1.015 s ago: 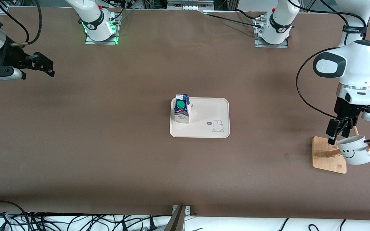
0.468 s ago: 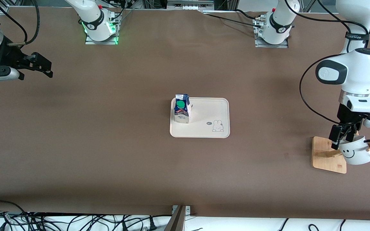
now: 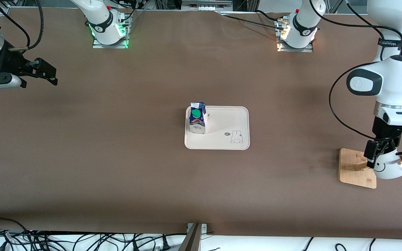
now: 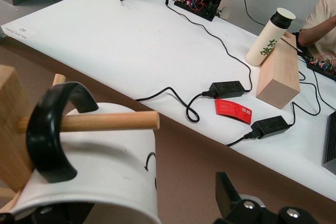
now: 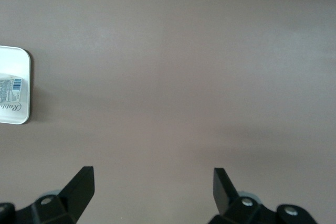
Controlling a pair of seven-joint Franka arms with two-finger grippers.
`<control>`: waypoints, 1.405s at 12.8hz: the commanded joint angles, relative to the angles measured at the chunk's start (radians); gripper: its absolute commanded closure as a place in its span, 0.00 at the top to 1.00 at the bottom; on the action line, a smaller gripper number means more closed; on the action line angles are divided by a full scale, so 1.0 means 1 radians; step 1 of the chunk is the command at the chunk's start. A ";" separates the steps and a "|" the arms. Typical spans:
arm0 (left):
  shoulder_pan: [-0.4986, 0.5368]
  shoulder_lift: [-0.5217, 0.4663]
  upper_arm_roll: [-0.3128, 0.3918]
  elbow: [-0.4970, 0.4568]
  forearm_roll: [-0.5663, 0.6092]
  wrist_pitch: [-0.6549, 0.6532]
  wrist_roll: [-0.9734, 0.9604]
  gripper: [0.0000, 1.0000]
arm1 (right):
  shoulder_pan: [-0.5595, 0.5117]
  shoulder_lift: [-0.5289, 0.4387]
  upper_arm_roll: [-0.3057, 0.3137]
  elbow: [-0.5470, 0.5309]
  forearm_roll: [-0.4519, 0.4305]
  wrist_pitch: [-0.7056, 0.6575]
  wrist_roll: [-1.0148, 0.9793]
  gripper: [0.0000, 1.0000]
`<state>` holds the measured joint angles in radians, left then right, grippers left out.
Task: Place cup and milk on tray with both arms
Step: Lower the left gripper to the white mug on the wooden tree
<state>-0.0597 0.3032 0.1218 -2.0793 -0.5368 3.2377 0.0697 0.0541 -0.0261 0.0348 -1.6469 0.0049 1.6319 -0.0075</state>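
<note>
The cup (image 3: pixel 389 167) hangs by its black handle (image 4: pixel 50 129) on a wooden peg of the bamboo rack. It also fills the lower left of the left wrist view (image 4: pixel 105 166). My left gripper (image 3: pixel 375 154) is open and low over the cup's rim. In its wrist view (image 4: pixel 157 200) one finger (image 4: pixel 224 190) stands outside the cup wall and the other is hidden. The milk (image 3: pixel 197 120) stands upright on the tray (image 3: pixel 229 120) at its corner toward the right arm's end. My right gripper (image 3: pixel 49 71) is open and empty and waits over bare table (image 5: pixel 152 187).
The square bamboo rack base (image 3: pixel 352 167) lies near the left arm's end of the table, with slanted wooden pegs (image 4: pixel 105 121). The right wrist view shows two corners of the tray (image 5: pixel 16 56). Cables lie along the table's front edge.
My left gripper has moved toward the left arm's end, from beside the cup's rim to around it. The right gripper stayed in place. Milk and tray have not moved.
</note>
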 commanded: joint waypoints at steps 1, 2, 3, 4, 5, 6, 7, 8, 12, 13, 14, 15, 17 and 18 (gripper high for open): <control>0.005 0.020 0.006 0.034 0.021 0.004 0.045 1.00 | -0.019 0.008 0.014 0.021 -0.010 -0.004 -0.009 1.00; 0.005 0.017 0.006 0.034 0.021 0.004 0.061 1.00 | -0.019 0.009 0.013 0.021 -0.010 -0.004 -0.009 1.00; 0.003 0.016 0.006 0.034 0.020 0.004 0.071 1.00 | -0.019 0.008 0.013 0.021 -0.010 -0.004 -0.009 1.00; 0.005 0.011 0.006 0.034 0.018 0.004 0.071 1.00 | -0.019 0.008 0.013 0.021 -0.010 -0.004 -0.009 1.00; 0.005 0.011 0.006 0.034 0.011 0.004 0.070 1.00 | -0.019 0.009 0.013 0.021 -0.010 -0.004 -0.009 1.00; 0.006 0.010 0.006 0.034 0.012 0.004 0.071 1.00 | -0.019 0.009 0.013 0.021 -0.010 -0.004 -0.009 1.00; 0.006 0.010 0.006 0.034 0.008 0.004 0.070 1.00 | -0.019 0.008 0.013 0.021 -0.008 -0.004 -0.009 1.00; 0.006 0.010 0.006 0.034 0.011 0.004 0.071 1.00 | -0.019 0.008 0.013 0.021 -0.008 -0.004 -0.009 1.00; 0.006 -0.001 0.006 0.033 0.009 0.004 0.071 0.09 | -0.020 0.009 0.013 0.021 -0.008 -0.004 -0.009 1.00; 0.006 -0.001 0.006 0.033 0.006 0.004 0.070 0.00 | -0.020 0.009 0.013 0.021 -0.008 -0.004 -0.009 1.00; 0.005 -0.003 0.006 0.033 0.006 0.004 0.070 0.00 | -0.020 0.008 0.013 0.021 -0.008 -0.004 -0.009 1.00; 0.005 -0.003 0.006 0.033 0.009 0.004 0.070 0.00 | -0.020 0.009 0.013 0.021 -0.008 -0.004 -0.009 1.00; 0.005 -0.003 0.006 0.033 0.009 0.004 0.070 0.00 | -0.020 0.009 0.013 0.021 -0.006 -0.004 -0.009 1.00; 0.005 -0.003 0.006 0.033 0.009 0.004 0.070 0.00 | -0.020 0.009 0.013 0.021 -0.006 -0.004 -0.009 1.00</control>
<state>-0.0601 0.3088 0.1232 -2.0536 -0.5368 3.2394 0.1239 0.0501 -0.0238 0.0348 -1.6464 0.0049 1.6329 -0.0076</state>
